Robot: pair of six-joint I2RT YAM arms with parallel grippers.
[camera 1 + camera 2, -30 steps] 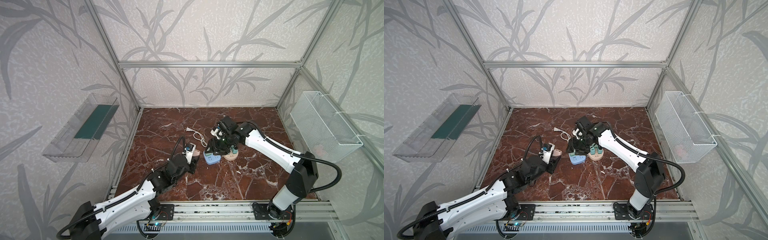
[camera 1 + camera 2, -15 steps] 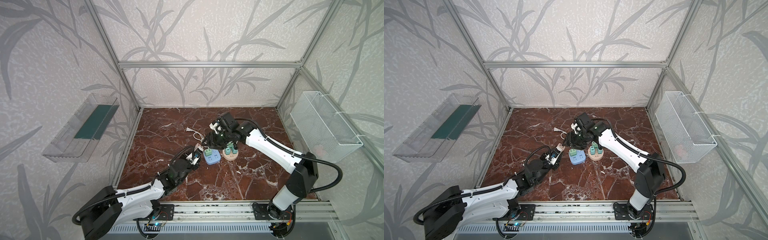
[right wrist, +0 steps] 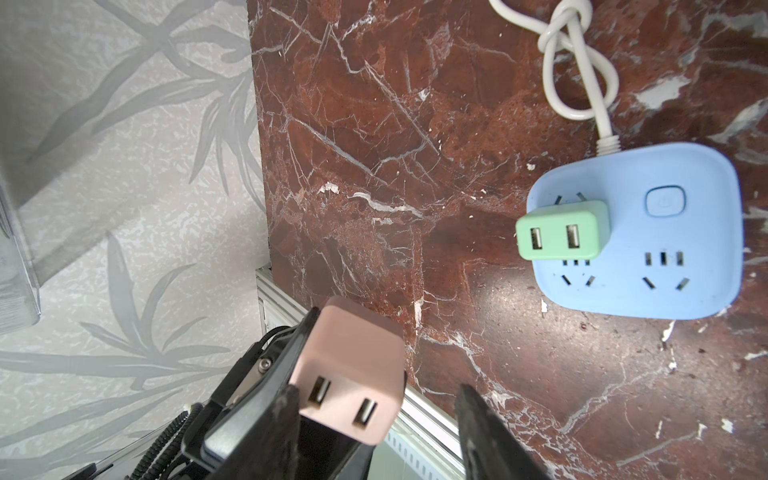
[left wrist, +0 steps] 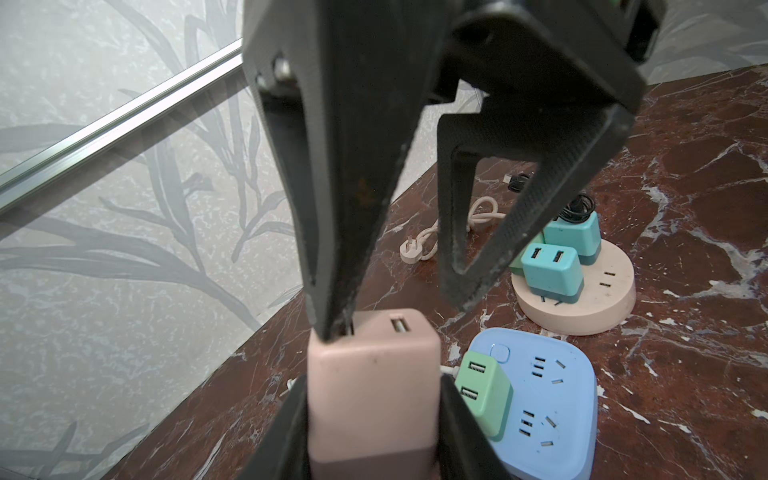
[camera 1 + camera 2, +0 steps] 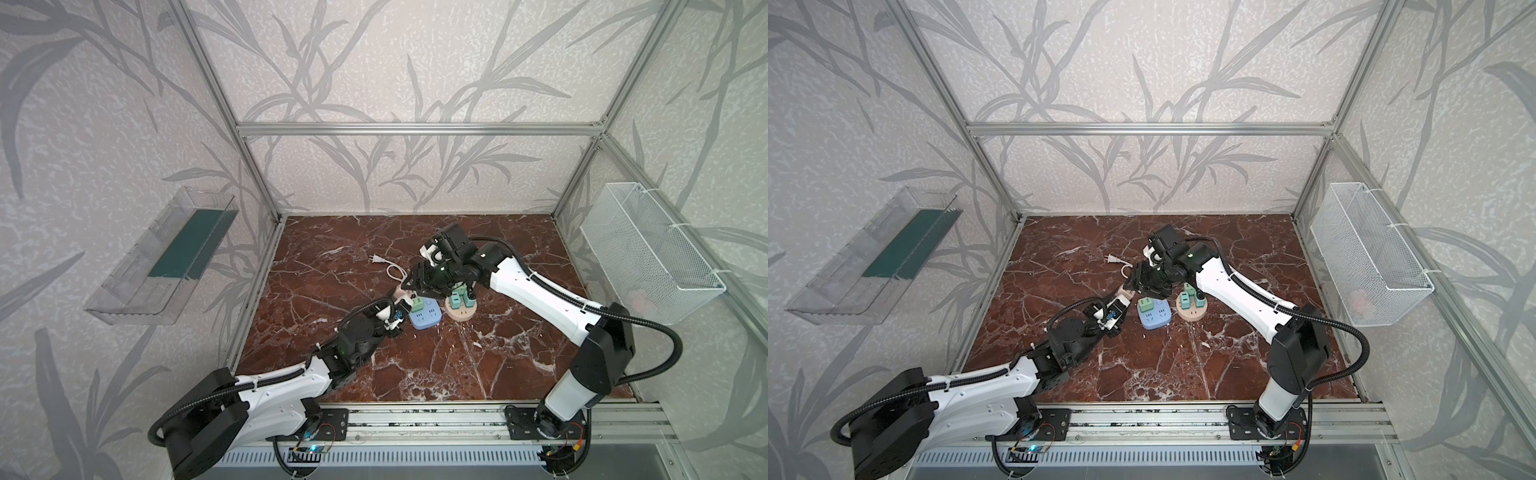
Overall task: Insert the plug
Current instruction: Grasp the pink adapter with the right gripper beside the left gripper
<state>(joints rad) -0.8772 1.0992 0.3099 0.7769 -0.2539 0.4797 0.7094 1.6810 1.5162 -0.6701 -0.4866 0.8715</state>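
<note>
Over the marble floor, just beside the blue power strip, a handover looks to be under way. The left gripper pinches the pink plug by its sides, clear of the floor. The right gripper stands spread around the plug's free end, one finger touching a corner. Next, I'd judge, the right must close squarely before the left lets go, then line the prongs up with a free outlet on the strip.

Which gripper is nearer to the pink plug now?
Left. The left gripper is shut on the pink plug; the right gripper is open, its fingers straddling the plug's free end.
</note>
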